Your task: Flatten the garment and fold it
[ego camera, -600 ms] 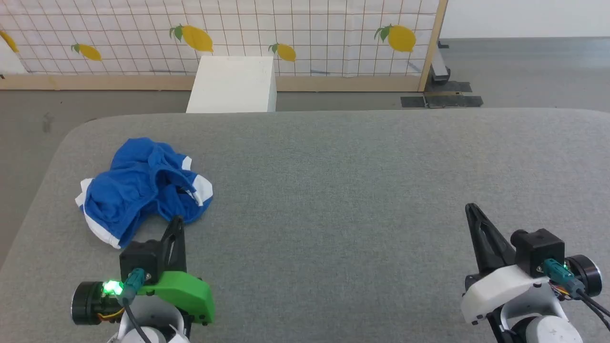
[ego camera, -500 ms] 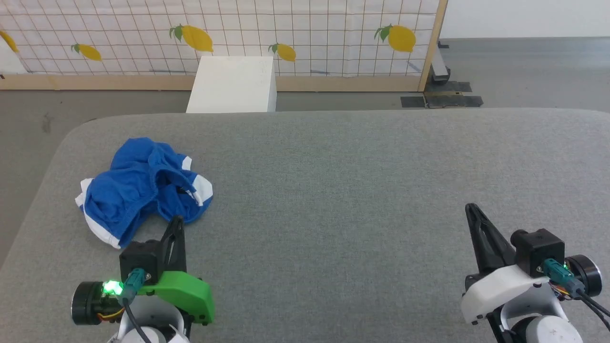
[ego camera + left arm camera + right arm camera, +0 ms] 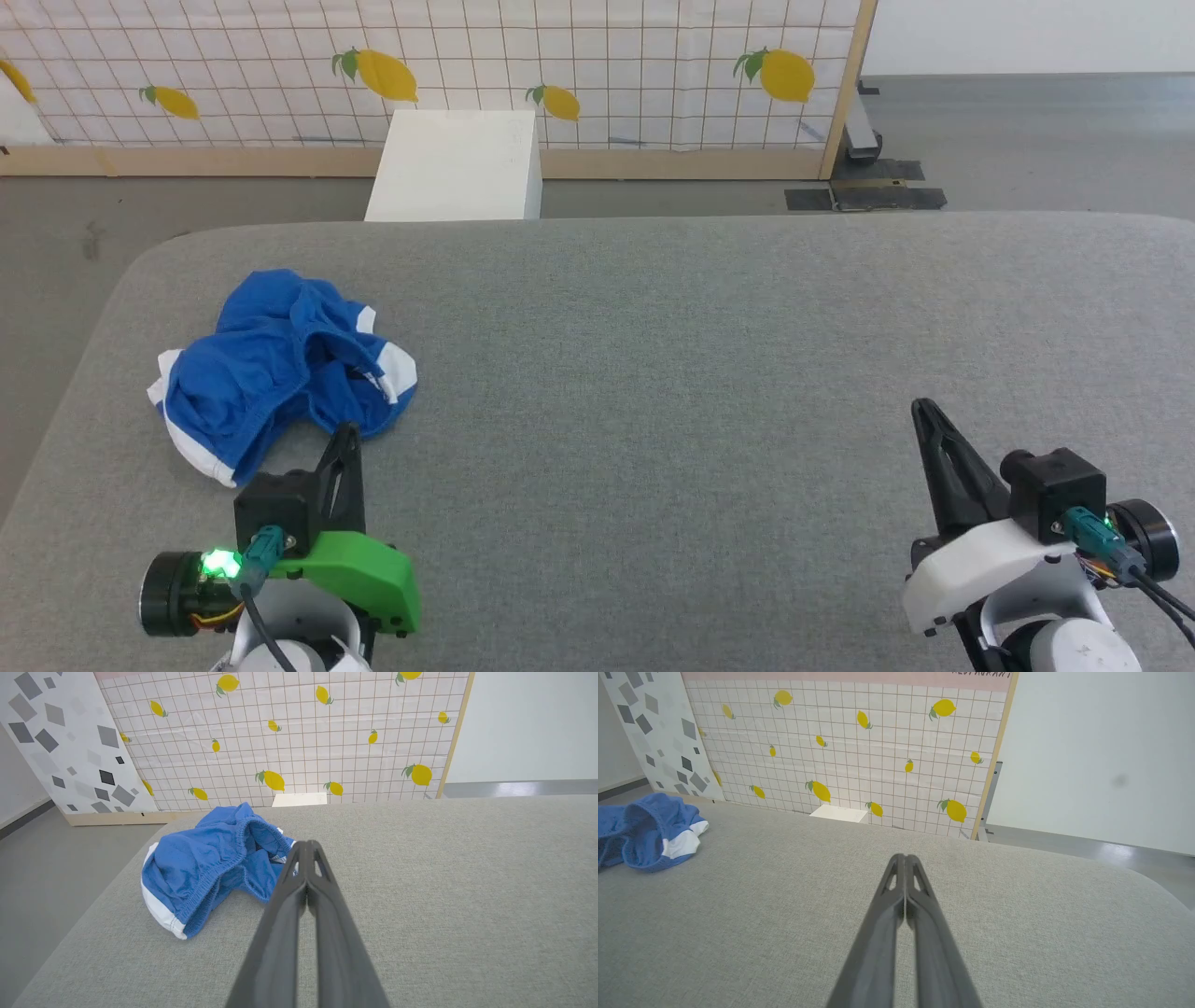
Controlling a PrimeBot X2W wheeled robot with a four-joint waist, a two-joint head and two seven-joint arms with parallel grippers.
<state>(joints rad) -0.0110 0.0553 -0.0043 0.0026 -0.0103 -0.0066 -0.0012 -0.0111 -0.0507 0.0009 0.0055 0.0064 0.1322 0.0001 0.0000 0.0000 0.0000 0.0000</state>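
Observation:
The garment (image 3: 271, 373) is a pair of royal-blue shorts with white bands, lying crumpled on the left of the grey padded table (image 3: 700, 355). My left gripper (image 3: 347, 431) is shut and empty, its tips at the garment's near edge. In the left wrist view the garment (image 3: 210, 863) bunches just left of my shut left gripper (image 3: 306, 843), waistband gaping. My right gripper (image 3: 920, 406) is shut and empty at the near right, far from the garment. The right wrist view has my right gripper (image 3: 903, 857) over bare table and the garment (image 3: 644, 830) at its far left.
A white box (image 3: 457, 166) stands on the floor beyond the table's far edge. Behind it runs a lemon-print tiled panel (image 3: 560, 65) with a wooden frame. The table's left edge curves down close to the garment. Grey floor lies to the left and behind.

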